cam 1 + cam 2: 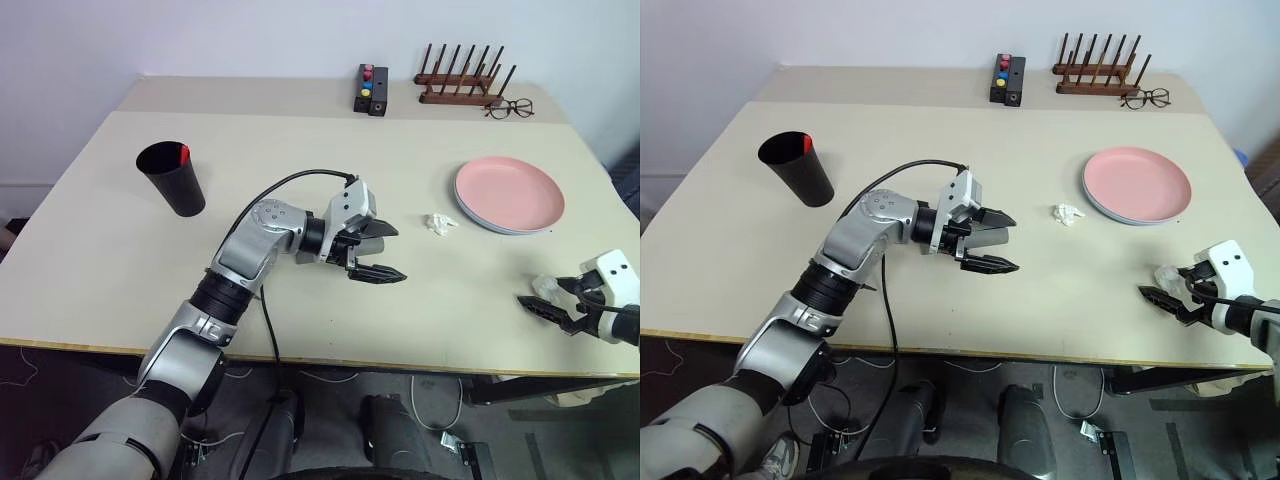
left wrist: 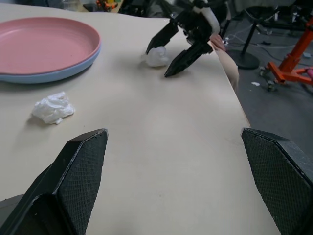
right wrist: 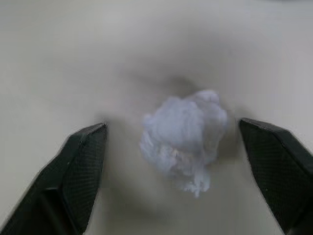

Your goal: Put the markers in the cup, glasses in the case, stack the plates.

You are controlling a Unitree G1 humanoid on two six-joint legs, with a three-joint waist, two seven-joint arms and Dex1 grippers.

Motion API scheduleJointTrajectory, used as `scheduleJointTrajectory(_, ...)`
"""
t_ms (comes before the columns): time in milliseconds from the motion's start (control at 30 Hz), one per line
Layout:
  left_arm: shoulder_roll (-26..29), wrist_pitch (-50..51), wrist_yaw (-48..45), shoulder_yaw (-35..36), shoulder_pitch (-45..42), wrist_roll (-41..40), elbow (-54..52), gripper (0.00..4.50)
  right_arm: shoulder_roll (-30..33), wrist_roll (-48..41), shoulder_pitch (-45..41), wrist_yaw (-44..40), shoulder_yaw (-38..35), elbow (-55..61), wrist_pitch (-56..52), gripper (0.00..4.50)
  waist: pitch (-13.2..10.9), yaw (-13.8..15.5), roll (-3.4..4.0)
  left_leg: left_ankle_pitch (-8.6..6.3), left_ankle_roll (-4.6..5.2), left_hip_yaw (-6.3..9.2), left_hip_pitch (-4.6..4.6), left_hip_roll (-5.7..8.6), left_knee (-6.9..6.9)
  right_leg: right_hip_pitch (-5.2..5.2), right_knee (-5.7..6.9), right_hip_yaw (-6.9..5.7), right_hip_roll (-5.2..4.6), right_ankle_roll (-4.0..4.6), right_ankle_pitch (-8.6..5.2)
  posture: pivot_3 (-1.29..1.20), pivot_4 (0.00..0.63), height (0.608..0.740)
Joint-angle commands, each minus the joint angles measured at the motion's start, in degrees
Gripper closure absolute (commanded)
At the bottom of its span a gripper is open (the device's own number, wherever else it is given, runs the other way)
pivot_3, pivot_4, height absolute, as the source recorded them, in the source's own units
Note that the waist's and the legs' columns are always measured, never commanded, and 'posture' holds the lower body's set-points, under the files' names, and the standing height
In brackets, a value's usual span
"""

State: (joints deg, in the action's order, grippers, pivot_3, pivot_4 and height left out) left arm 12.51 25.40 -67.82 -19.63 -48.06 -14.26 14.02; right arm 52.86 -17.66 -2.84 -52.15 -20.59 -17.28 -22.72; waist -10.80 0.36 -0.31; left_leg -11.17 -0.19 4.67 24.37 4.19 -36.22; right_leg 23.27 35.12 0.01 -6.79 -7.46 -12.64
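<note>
Right gripper (image 1: 553,297) spread around a paper wad (image 3: 183,137), nothing clamped, near your stacked plates (image 1: 510,195): stacking done, one marker (image 1: 184,153) in cup (image 1: 172,178), glasses by the rack, case unaccounted for.

We see the table (image 1: 120,230) evenly and brightly lit from overhead, with only soft, short shadows under the cup (image 1: 173,178) and the left gripper (image 1: 378,251) and no harsh glare on the matte top. Our head views are sharp across the middle, with slight bowing of the table edges toward the corners. In the right wrist view the crumpled tissue (image 3: 183,138) and the surface around it look soft and hazy, dimmer and greyer than elsewhere.
</note>
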Motion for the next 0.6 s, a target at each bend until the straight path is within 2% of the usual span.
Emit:
scheduleJointTrajectory(33, -0.2, -1.1, -0.2, 0.4, -1.1, -0.1, -1.0, 0.0, 0.4, 1.3, -1.6, 0.5, 0.5, -2.2, 1.7, 1.88, 0.0, 0.2, 0.0, 0.0, 0.0, 0.0, 0.0, 0.0, -0.02, -0.01, 0.0, 0.0, 0.0, 0.0, 0.0, 0.0, 0.15, 0.74)
scheduleJointTrajectory(167, -0.3, -0.8, 0.7, 0.7, -0.9, 0.1, -1.1, 0.0, -0.2, 0.9, -2.7, 1.9, -0.2, -0.5, 3.0, 3.89, 0.0, 0.3, 0.0, 0.0, 0.0, 0.01, 0.0, 0.01, -0.01, -0.02, 0.0, 0.0, 0.0, -0.01, 0.0, 0.0, 0.15, 0.74)
scheduleJointTrajectory(367, -1.2, 0.2, 4.3, 1.9, -0.1, -0.5, -1.9, 0.0, -2.5, -1.4, -9.7, 7.0, -2.0, 4.4, 4.1, 3.89, 0.0, 0.0, 0.03, 0.0, 0.0, 0.02, 0.0, 0.01, 0.01, 0.01, 0.02, 0.0, 0.0, -0.02, 0.0, 0.0, 0.15, 0.74)
scheduleJointTrajectory(433, -2.4, 1.8, 6.9, 3.4, -0.4, -1.4, -1.9, 0.0, -3.9, -2.7, -14.7, 8.4, -1.9, 4.4, 3.6, 3.89, 0.0, -0.2, 0.01, 0.0, 0.0, 0.02, 0.0, 0.01, 0.02, 0.03, 0.03, 0.0, 0.0, -0.03, 0.01, 0.0, 0.15, 0.74)
scheduleJointTrajectory(600, -4.4, 3.3, 12.5, 5.9, -1.0, -1.3, -1.9, 0.0, -6.7, 0.5, -27.3, 10.2, 2.6, -4.4, 7.8, 3.89, 0.0, 0.0, 0.0, 0.01, 0.0, 0.04, 0.01, 0.01, 0.04, 0.05, 0.03, -0.02, 0.02, -0.2, 0.1, 0.0, 0.15, 0.74)
